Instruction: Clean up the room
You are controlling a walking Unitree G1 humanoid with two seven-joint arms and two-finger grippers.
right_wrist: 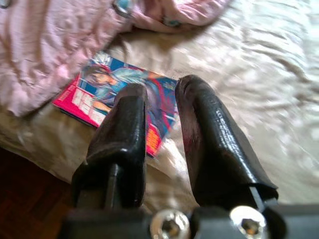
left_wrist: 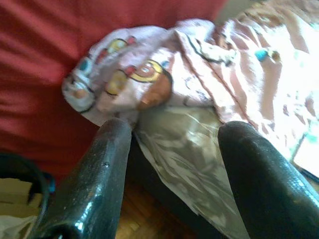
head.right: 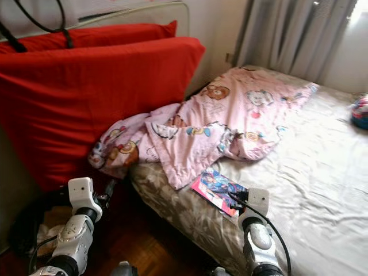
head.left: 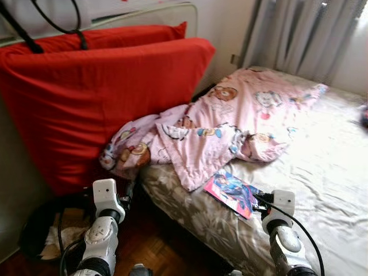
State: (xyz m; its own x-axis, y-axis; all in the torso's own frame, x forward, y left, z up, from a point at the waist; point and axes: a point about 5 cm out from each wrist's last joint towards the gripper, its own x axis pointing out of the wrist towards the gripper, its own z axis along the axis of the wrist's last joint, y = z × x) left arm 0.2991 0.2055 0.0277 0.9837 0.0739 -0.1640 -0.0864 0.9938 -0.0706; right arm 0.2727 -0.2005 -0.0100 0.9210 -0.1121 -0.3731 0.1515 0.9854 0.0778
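Note:
A colourful comic magazine lies flat on the bed's beige satin sheet, close to the near edge. My right gripper hovers just above its cover, open by a narrow gap with nothing between the fingers. A crumpled pink cartoon-print blanket sprawls across the head of the bed, and one corner hangs over the mattress corner. My left gripper is open wide and empty, low beside the bed and pointing at that hanging corner.
Two big red pillows lean against the headboard at the left, with black cables across their top. A dark basket holding pale scraps sits on the wooden floor. Grey curtains hang behind the bed; a colourful object lies far right.

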